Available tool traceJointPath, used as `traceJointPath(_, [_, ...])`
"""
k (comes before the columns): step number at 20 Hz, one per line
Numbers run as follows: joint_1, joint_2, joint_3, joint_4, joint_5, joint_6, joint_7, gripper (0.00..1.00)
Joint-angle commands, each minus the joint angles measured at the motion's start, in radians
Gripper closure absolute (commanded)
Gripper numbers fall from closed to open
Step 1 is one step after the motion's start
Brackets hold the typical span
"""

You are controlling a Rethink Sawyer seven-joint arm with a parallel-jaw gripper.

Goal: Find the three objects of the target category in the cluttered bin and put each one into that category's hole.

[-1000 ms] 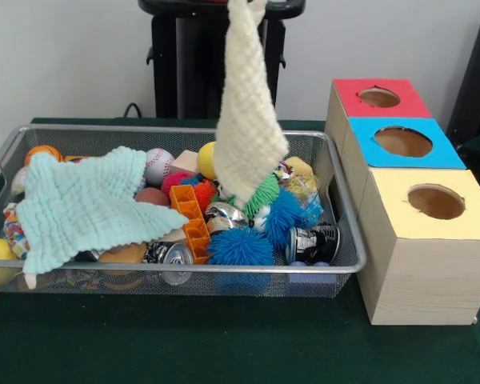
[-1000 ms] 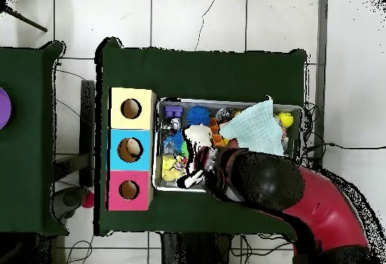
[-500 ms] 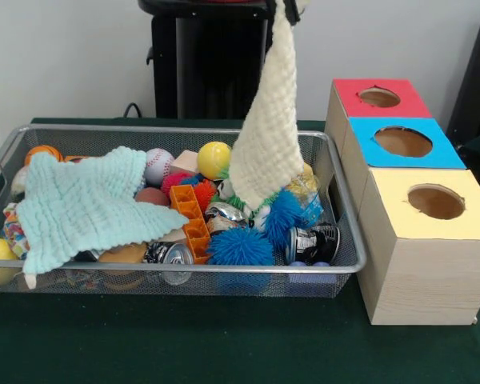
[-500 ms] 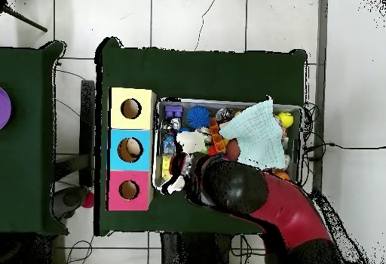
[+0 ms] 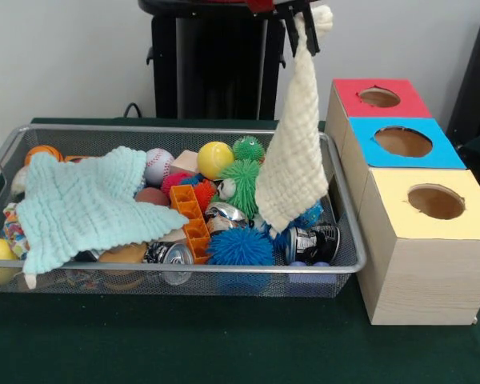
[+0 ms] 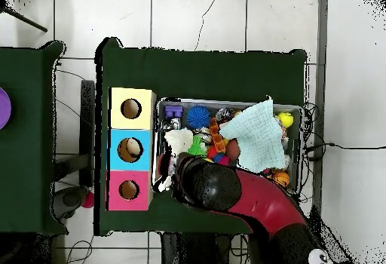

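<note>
1. Cream waffle-knit cloth [image 5: 294, 152] hangs by one corner from the black gripper [image 5: 300, 18], whose jaws are closed on that corner at the top edge of the front view; the cloth's lower tip dangles inside the silver wire-mesh bin [image 5: 184, 272], at the end nearest the boxes.
2. Mint-green waffle cloth [image 5: 84, 206] lies spread over the clutter at the bin's other end.
3. Around the hanging cloth sit a yellow ball [image 5: 214, 159], green spiky balls [image 5: 242, 172], a blue spiky ball [image 5: 240, 248], an orange plastic rack [image 5: 191, 220], a white baseball [image 5: 158, 166] and crushed cans [image 5: 314, 242].
4. Beside the bin stands a row of three wooden boxes, each with a round hole on top: a red-topped box [image 5: 378, 98], a blue-topped box [image 5: 403, 142] and a yellow-topped box [image 5: 434, 204].
5. Overhead, the red and black arm [image 6: 249, 204] covers the bin's near edge beside the red-topped box.
6. Dark green cloth covers the table [image 5: 224, 340]; pale floor tiles [image 6: 203, 19] surround it, and a grey wall [image 5: 72, 56] rises behind.
</note>
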Motion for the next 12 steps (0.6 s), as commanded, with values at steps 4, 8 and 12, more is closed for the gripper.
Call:
traceJointPath(4, [-0.070,0.018,-0.002,-0.011,-0.105,0.104,-0.047,1.00])
traceJointPath(8, [-0.136,0.033,0.022,-0.059,-0.147,0.169,-0.118,1.00])
traceJointPath(12, [-0.192,0.057,0.055,-0.101,-0.196,0.213,-0.172,1.00])
